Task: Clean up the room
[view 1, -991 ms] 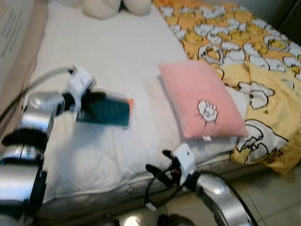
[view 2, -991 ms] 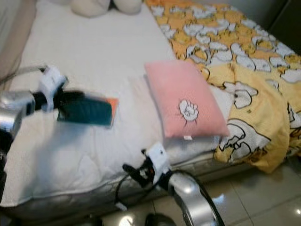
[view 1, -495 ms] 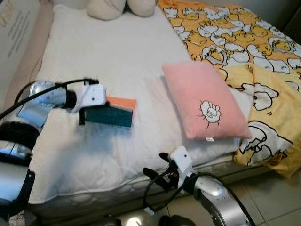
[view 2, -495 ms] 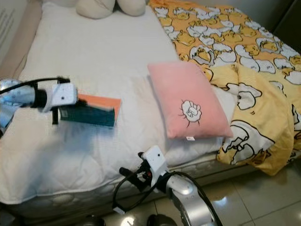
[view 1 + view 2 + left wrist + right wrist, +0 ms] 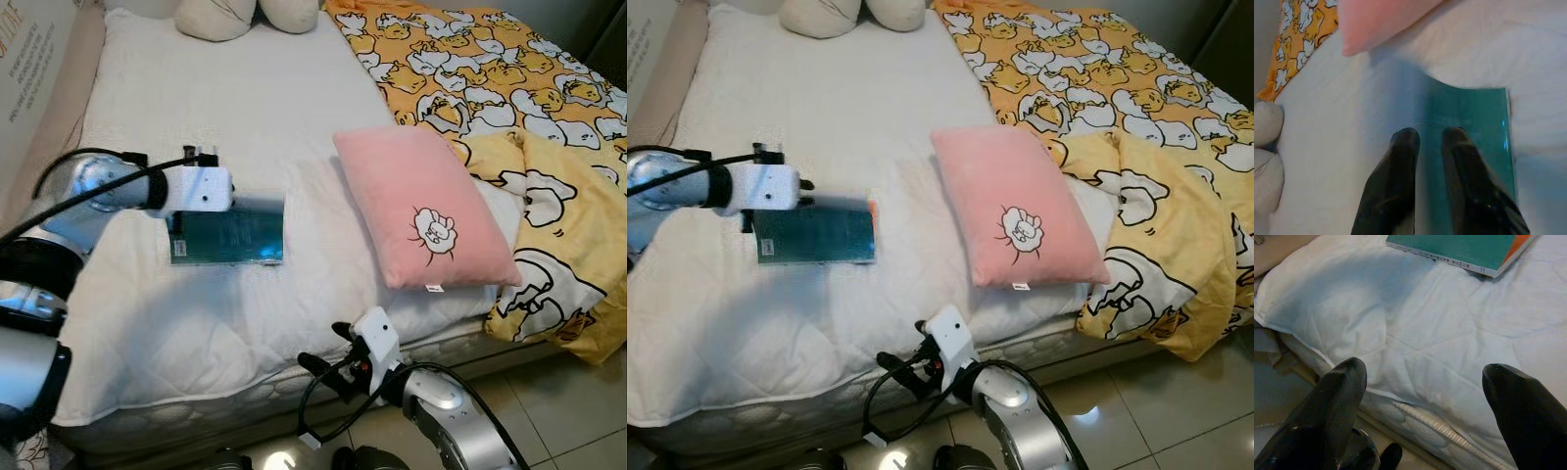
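- Up on the bed (image 5: 245, 108), in the left eye view, a teal book (image 5: 227, 238) lies flat on the white cover, well left of the pink pillow (image 5: 421, 208); the left tool (image 5: 201, 220) sits at the book's far edge; a yellow patterned blanket (image 5: 509, 88) covers the bed's right side; two cream cushions (image 5: 250, 15) rest at the head.
- Right eye view: the right tool (image 5: 896, 370) hangs low by the mattress edge, above the tiled floor (image 5: 1176, 401); an orange strip shows at the book's right edge.
- Left wrist view: the left tool's two black fingers (image 5: 1400, 161) lie close together with a narrow gap over the book; whether they pinch it, I cannot tell.
- Right wrist view: the right tool's fingers (image 5: 1337, 396) stand wide apart, holding nothing, aimed at the mattress edge; the book lies beyond them.
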Tool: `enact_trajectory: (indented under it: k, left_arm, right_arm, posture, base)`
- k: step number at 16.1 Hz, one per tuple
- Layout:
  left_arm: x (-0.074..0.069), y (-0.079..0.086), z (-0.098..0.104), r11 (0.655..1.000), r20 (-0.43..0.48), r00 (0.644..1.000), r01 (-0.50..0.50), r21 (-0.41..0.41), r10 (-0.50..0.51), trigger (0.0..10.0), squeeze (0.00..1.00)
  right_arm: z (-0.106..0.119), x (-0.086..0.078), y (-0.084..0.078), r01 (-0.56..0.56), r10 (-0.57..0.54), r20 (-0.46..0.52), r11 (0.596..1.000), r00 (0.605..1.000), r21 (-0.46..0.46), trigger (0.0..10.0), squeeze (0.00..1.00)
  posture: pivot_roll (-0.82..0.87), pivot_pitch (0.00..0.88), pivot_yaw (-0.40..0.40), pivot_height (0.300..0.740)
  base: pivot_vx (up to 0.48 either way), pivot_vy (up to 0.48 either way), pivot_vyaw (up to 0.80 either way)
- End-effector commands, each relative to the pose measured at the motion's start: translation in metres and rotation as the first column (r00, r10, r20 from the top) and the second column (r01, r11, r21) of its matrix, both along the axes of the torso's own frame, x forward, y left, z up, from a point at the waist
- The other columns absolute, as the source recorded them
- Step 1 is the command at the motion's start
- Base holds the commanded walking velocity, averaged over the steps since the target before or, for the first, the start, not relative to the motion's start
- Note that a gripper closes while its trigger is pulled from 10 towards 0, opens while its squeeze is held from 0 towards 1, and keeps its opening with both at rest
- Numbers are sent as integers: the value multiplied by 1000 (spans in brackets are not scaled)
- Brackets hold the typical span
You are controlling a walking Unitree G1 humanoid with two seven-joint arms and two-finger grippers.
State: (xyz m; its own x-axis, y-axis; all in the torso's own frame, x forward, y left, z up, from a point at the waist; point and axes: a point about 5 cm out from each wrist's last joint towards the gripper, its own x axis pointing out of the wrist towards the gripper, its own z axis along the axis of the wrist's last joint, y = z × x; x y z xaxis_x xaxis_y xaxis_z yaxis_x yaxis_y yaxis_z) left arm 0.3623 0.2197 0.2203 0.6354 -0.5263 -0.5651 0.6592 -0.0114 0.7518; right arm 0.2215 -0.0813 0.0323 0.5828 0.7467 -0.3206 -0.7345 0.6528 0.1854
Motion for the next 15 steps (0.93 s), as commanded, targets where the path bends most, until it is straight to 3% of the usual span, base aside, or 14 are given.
enact_trajectory:
  k: [1, 3, 4, 5, 6, 7, 8, 9, 10, 11, 12, 13, 14, 15]
  left_arm:
    - [1, 2, 12, 1000, 45, 999, -2, 24, 1, 10000, 1000]
    - [7, 3, 22, 997, 141, 988, -56, -48, 62, 10000, 1000]
    - [14, 1, 35, 988, 234, 965, -84, -133, 114, 10000, 1000]
    - [16, 0, 44, 969, 266, 951, -95, -229, 157, 10000, 1000]
    - [16, 1, 48, 927, 257, 943, -110, -359, 212, 10000, 1000]
    - [15, 2, 41, 890, 211, 948, -125, -438, 237, 10000, 1000]
    - [12, 1, 26, 811, 136, 951, -156, -565, 278, 10000, 0]
    - [10, 1, 19, 764, 105, 949, -172, -621, 299, 10000, 0]
    - [10, 4, 8, 547, 12, 914, -233, -804, 406, 10000, 0]
    - [9, 8, -2, 404, -65, 879, -282, -870, 473, 10000, 0]
    - [4, 16, -21, 210, -176, 807, -345, -915, 563, 10000, 0]
    - [-8, 25, -53, 100, -255, 718, -412, -906, 648, 10000, 1000]
    - [-24, 25, -90, 58, -325, 654, -492, -869, 683, 10000, 1000]
    - [-38, 23, -115, 65, -343, 601, -552, -831, 722, 10000, 1000]
  right_arm:
    - [1, 3, -3, 7, -7, 15, 1000, 1000, -5, 10000, 0]
    - [2, 5, -4, 7, -7, 19, 1000, 1000, -6, 10000, 0]
    - [2, 6, -5, 6, -6, 21, 1000, 1000, -7, 10000, 0]
    - [3, 8, -4, 4, -4, 23, 1000, 1000, -7, 10000, 0]
    - [3, 9, -3, 5, -4, 26, 1000, 1000, -6, 10000, 0]
    - [4, 10, -3, 11, -11, 32, 1000, 999, -2, 10000, 0]
    - [8, 16, -2, 52, -53, 48, 998, 997, 20, 10000, 0]
    - [11, 20, -3, 84, -86, 60, 996, 995, 30, 10000, 0]
    - [19, 34, -8, 189, -193, 89, 980, 977, 57, 10000, 0]
    - [22, 41, -11, 233, -238, 105, 970, 966, 64, 10000, 0]
    - [26, 50, -16, 291, -297, 132, 955, 946, 63, 10000, 0]
    - [31, 61, -25, 383, -390, 168, 921, 905, 75, 10000, 1000]
    - [36, 68, -30, 432, -437, 205, 899, 876, 72, 10000, 1000]
    - [36, 72, -31, 456, -456, 221, 888, 862, 52, 10000, 1000]
  posture:
    - [-93, 29, -28, 740]
    - [-90, 28, -34, 740]
    - [-89, 29, -35, 740]
    - [-87, 31, -37, 740]
    - [-87, 31, -35, 740]
    - [-87, 31, -33, 740]
    - [-86, 28, -33, 740]
    - [-85, 27, -33, 740]
    - [-77, 18, -30, 740]
    - [-70, 12, -30, 740]
    - [-67, 6, -31, 740]
    - [-54, 0, -38, 740]
    - [-37, 0, -46, 740]
    - [-26, 0, -55, 740]
  base:
    - [0, 0, 0]
    - [0, 0, 0]
    - [0, 0, 0]
    - [0, 0, 0]
    - [0, 0, 0]
    - [0, 0, 0]
    - [0, 0, 0]
    - [0, 0, 0]
    - [0, 0, 0]
    - [0, 0, 0]
    - [0, 0, 0]
    - [0, 0, 0]
    - [0, 0, 0]
    - [0, 0, 0]
